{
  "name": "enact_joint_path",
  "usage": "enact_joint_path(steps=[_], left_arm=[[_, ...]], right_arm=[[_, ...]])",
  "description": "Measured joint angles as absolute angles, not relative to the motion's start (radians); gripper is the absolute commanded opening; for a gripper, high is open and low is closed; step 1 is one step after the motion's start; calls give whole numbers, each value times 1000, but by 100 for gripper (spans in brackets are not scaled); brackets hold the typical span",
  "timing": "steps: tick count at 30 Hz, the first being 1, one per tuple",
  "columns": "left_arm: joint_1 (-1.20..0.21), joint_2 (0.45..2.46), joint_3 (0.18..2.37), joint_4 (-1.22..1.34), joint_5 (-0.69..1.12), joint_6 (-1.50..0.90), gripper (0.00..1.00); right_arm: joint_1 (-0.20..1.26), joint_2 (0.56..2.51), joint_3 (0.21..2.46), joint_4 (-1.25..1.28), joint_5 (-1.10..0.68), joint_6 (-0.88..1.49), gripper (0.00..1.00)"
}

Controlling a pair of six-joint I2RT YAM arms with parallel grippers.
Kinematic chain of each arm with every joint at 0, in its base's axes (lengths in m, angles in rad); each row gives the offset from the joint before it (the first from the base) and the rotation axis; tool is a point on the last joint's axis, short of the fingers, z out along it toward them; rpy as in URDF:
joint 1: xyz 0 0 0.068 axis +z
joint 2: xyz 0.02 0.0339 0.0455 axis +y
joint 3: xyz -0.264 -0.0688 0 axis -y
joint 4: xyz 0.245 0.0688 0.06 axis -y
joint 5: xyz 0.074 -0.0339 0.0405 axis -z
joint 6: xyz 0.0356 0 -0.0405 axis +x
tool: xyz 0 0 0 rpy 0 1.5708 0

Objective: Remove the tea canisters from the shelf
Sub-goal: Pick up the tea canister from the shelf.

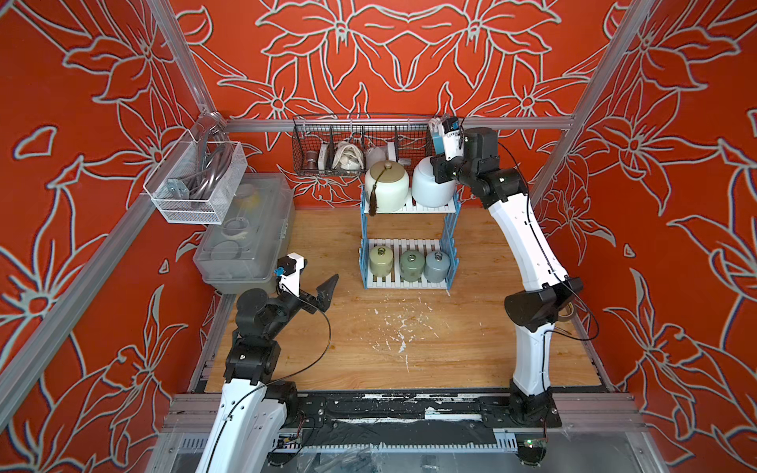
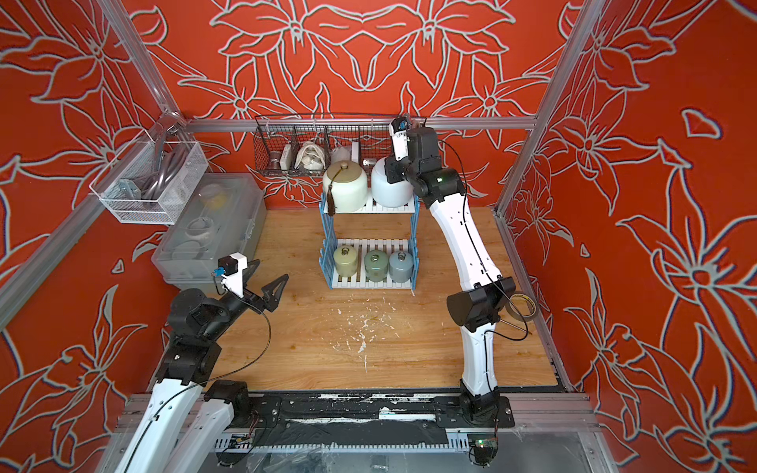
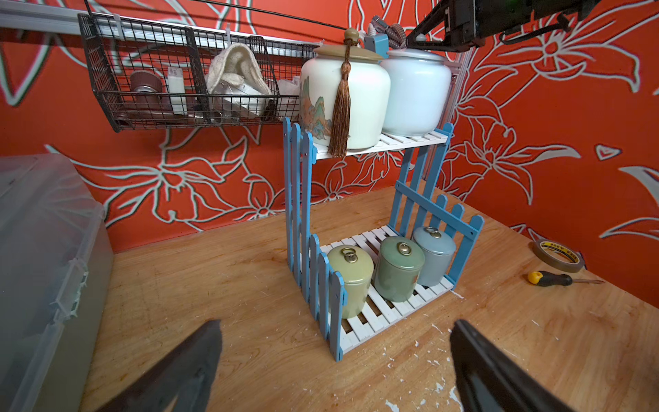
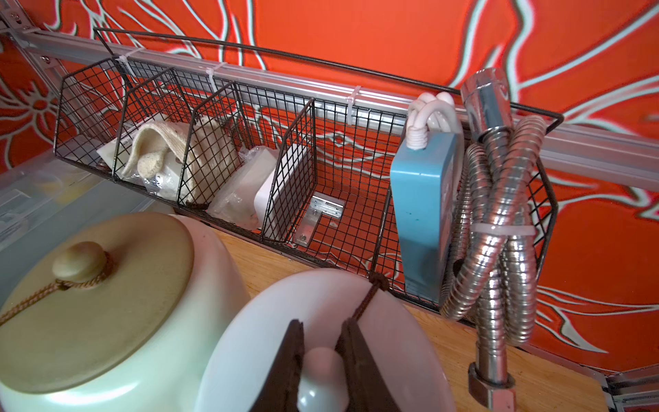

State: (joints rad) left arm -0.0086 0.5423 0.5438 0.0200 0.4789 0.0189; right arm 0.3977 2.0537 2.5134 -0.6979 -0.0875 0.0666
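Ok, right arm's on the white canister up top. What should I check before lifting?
1. Grip: right gripper shut on white canister's lid knob: ok.
2. Lid fixed to body, so whole canister lifts: cannot tell.
3. Gap to cream canister beside it: cannot tell.
4. Clearance from black wire basket just behind: cannot tell.
5. Other arm: left gripper open, away from shelf: ok.
6. Bare table before shelf for set-down: ok.

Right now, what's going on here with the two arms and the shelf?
The right gripper is shut on the lid knob of the white jar on the top tier of the shelf, beside the cream jar. The olive jar, green jar and blue-grey jar stand on the bottom tier. The left gripper hangs open over the table, apart from the shelf. No jar is off the shelf yet.
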Motion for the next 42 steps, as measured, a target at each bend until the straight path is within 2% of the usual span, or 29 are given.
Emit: enact_joint_path(steps=[12, 22, 33, 42], left_arm=[[-10, 531, 544, 15, 479, 22, 99], [-15, 522, 544, 3, 477, 23, 99], [-22, 517, 544, -15, 464, 23, 99], [-18, 523, 544, -14, 455, 27, 99]], right_arm=[[404, 2017, 2503, -757, -93, 78, 0], [427, 1924, 2405, -794, -99, 91, 0], [453, 1726, 2125, -706, -107, 115, 0], [455, 1478, 1851, -662, -100, 122, 0]])
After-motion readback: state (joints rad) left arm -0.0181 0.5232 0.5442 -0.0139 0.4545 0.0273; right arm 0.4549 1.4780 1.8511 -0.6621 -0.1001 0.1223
